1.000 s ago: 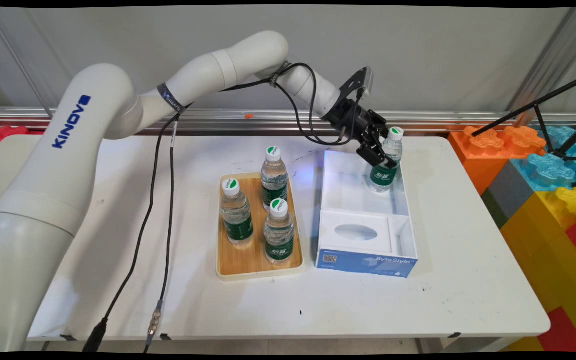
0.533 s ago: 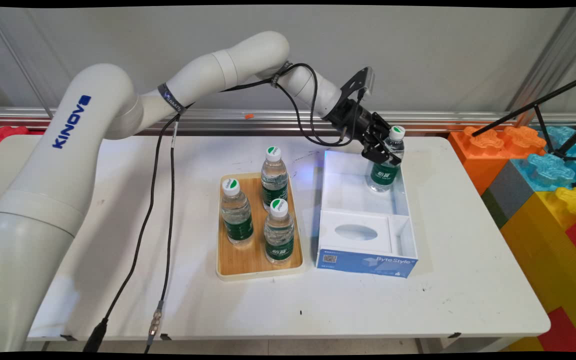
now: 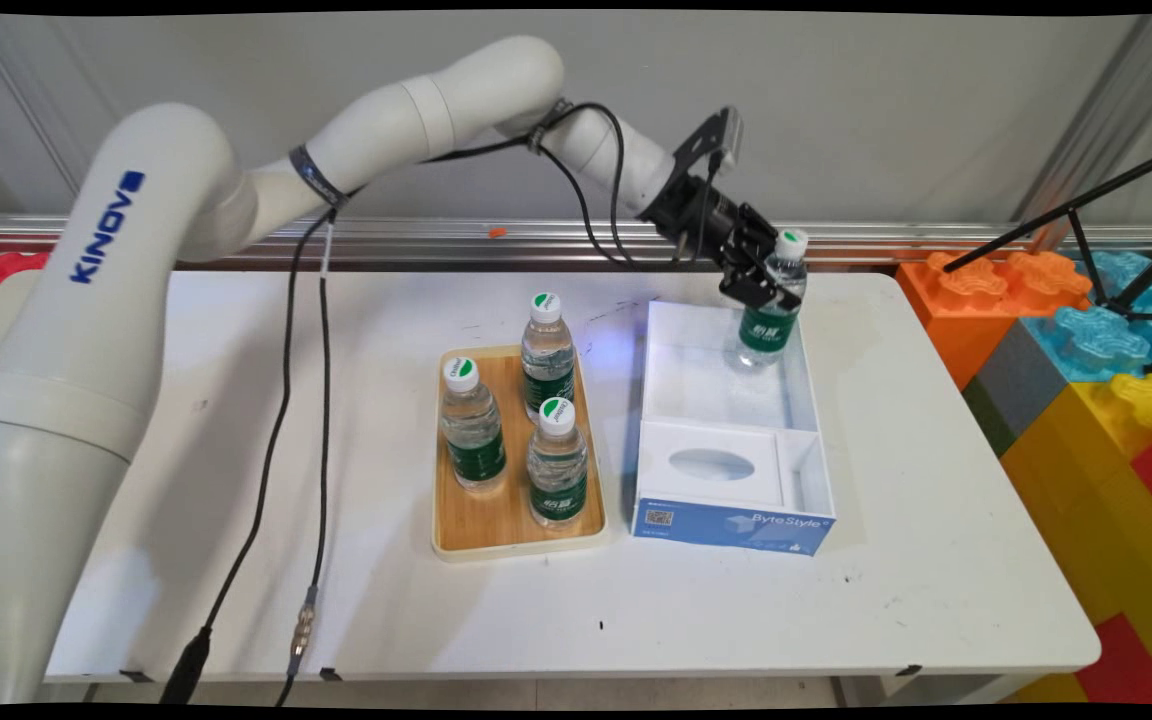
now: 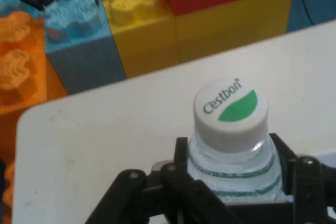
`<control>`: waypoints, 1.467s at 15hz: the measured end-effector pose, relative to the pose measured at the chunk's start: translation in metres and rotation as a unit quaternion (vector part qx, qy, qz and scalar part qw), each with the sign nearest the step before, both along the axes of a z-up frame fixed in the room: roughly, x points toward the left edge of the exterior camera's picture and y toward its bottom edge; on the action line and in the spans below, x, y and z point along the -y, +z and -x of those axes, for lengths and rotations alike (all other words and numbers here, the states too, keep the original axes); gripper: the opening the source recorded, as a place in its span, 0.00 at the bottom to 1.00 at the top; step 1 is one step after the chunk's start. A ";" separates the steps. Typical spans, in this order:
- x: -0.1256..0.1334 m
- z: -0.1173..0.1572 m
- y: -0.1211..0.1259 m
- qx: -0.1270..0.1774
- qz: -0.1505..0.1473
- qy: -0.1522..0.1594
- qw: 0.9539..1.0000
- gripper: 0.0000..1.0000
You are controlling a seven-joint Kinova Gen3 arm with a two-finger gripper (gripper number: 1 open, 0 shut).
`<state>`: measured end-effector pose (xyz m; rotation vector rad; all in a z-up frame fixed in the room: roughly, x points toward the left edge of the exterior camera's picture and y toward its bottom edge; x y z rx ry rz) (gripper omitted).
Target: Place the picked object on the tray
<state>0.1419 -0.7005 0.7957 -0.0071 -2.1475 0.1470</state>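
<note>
My gripper (image 3: 769, 290) is shut on a clear water bottle (image 3: 768, 318) with a green label and a white cap. The bottle hangs over the far right corner of the white open box (image 3: 806, 400), its base just above the box floor. In the hand view the bottle (image 4: 231, 156) sits between my two black fingers (image 4: 181, 153), its cap lettered Cestbon facing the camera. Three more bottles of the same kind stand upright on a wooden tray (image 3: 496, 520) to the left of the box: one at the back (image 3: 548, 352), one on the left (image 3: 472, 424), one at the front (image 3: 557, 462).
The box has a blue front wall (image 3: 731, 527) and a white insert with an oval hole (image 3: 711, 464) at its near end. Large coloured blocks (image 3: 1086, 350) and a black tripod (image 3: 1126, 240) stand off the table's right edge. Black cables (image 3: 321, 400) hang from the arm at the left.
The gripper has risen with the bottle, lifting it from the box floor at the far right corner. The arm's upper links have swung a little up and left.
</note>
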 end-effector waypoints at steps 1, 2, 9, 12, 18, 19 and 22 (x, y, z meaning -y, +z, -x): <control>-0.002 -0.003 0.009 -0.005 0.000 0.004 1.000 0.00; -0.005 -0.005 0.020 -0.012 -0.001 0.009 1.000 0.00; -0.035 -0.045 0.101 -0.015 -0.004 0.062 0.998 0.00; -0.056 -0.080 0.131 -0.008 -0.015 0.099 0.995 0.00; -0.106 -0.171 0.181 -0.004 -0.044 0.184 0.982 0.00; -0.116 -0.189 0.187 -0.001 -0.049 0.200 0.979 0.00; -0.142 -0.239 0.198 0.011 -0.058 0.238 0.970 0.00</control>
